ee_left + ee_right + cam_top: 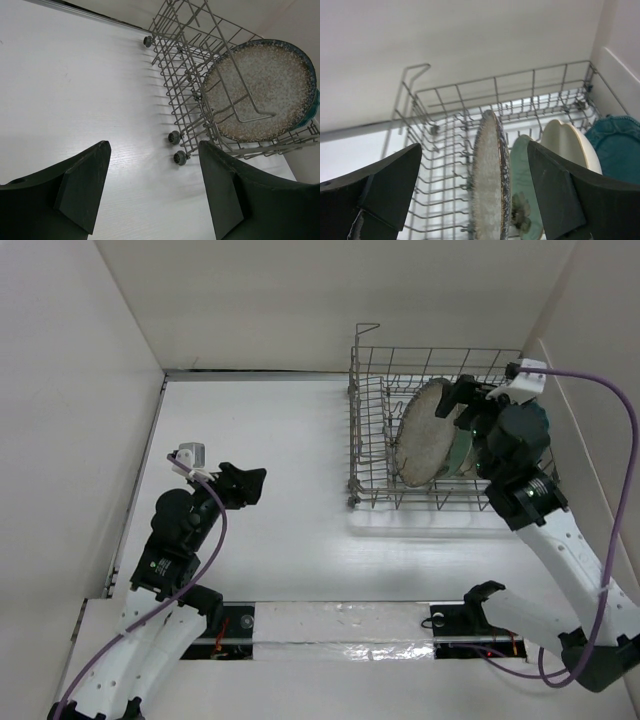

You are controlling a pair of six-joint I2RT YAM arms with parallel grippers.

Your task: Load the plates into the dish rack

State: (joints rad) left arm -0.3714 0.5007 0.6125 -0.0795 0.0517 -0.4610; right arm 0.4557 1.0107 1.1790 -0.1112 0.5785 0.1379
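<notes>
The grey wire dish rack [372, 420] stands at the back right and shows in both wrist views [180, 55] [450, 150]. The speckled beige-brown plate [420, 435] [262, 85] [490, 185] stands on edge in it. Behind it, in the right wrist view, stand the mint green plate [522, 190], the cream plate [567, 145] and the dark teal plate [615, 150]. My right gripper [466, 400] [475, 195] is open above the speckled plate's rim, one finger on each side, apart from it. My left gripper [250, 485] [152, 192] is open and empty over the bare table, left of the rack.
White walls close in the table at the back, left and right. The rack's small round feet [176, 147] rest on the white table [270, 440]. A foil-covered strip [350, 625] runs along the near edge between the arm bases.
</notes>
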